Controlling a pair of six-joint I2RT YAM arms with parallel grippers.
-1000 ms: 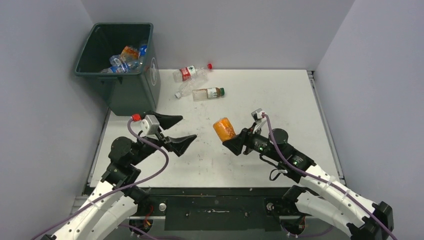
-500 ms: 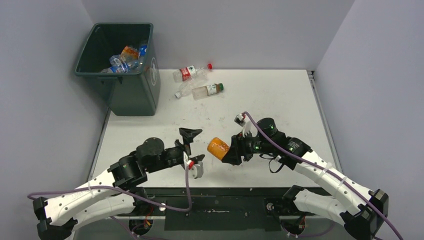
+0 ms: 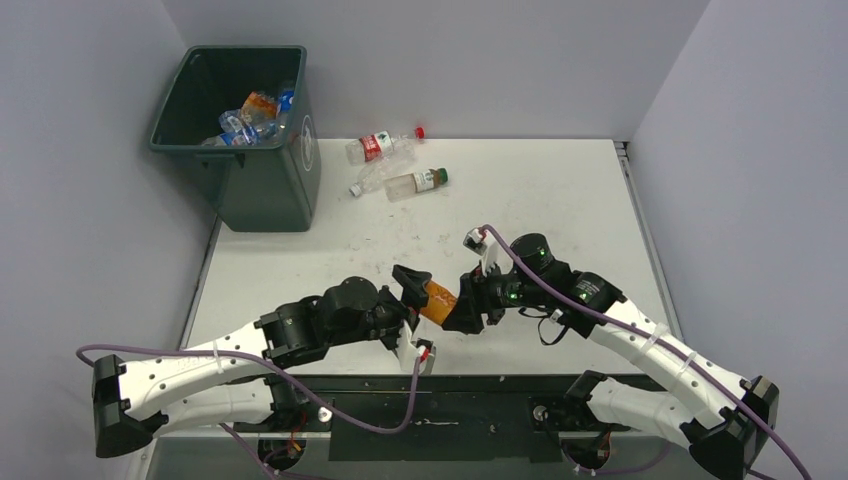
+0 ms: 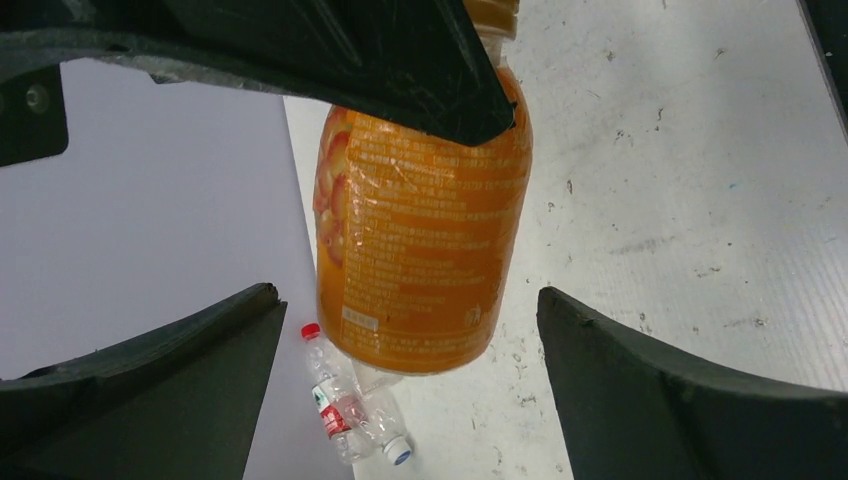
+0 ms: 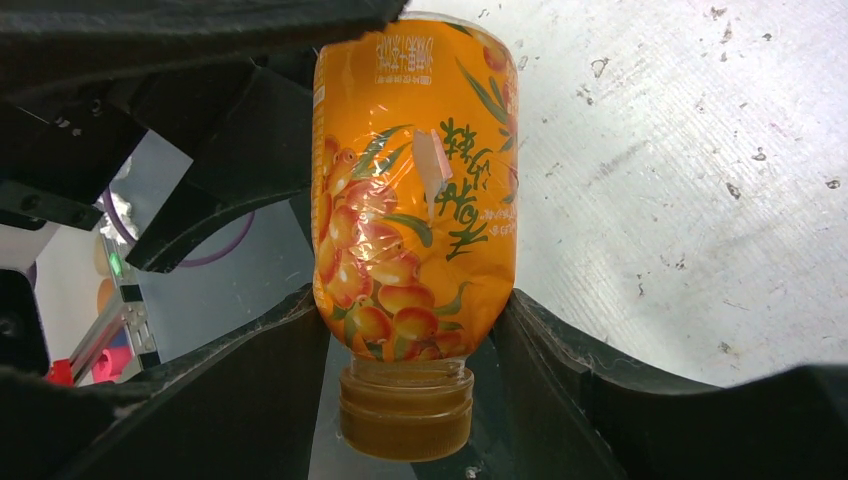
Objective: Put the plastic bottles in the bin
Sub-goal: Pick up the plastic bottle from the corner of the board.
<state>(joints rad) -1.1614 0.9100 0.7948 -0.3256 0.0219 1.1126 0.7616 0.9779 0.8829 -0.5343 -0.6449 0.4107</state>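
Observation:
My right gripper [image 3: 455, 305] is shut on an orange bottle [image 3: 436, 300] well above the table's near middle. In the right wrist view it [image 5: 412, 300] pinches the bottle [image 5: 415, 200] near the neck, with the orange cap [image 5: 405, 410] toward the camera. My left gripper [image 3: 418, 315] stands wide open around the bottle's base end. Its fingers [image 4: 150, 390] flank the bottle [image 4: 420, 230] without touching it. Three more plastic bottles lie far on the table: a red-labelled one [image 3: 383, 146], a clear one [image 3: 372, 178] and a green-capped one [image 3: 415, 182]. The dark bin [image 3: 265, 190] stands at the far left.
Several bottles [image 3: 250, 115] lie inside the bin. Grey walls close the table's left, far and right sides. The white tabletop [image 3: 560, 190] is scuffed. A purple cable loops from each arm near the table's front edge.
My left arm shifted a little to the right and nearer, and its open jaws now straddle the orange bottle. My right gripper carried the bottle a little nearer.

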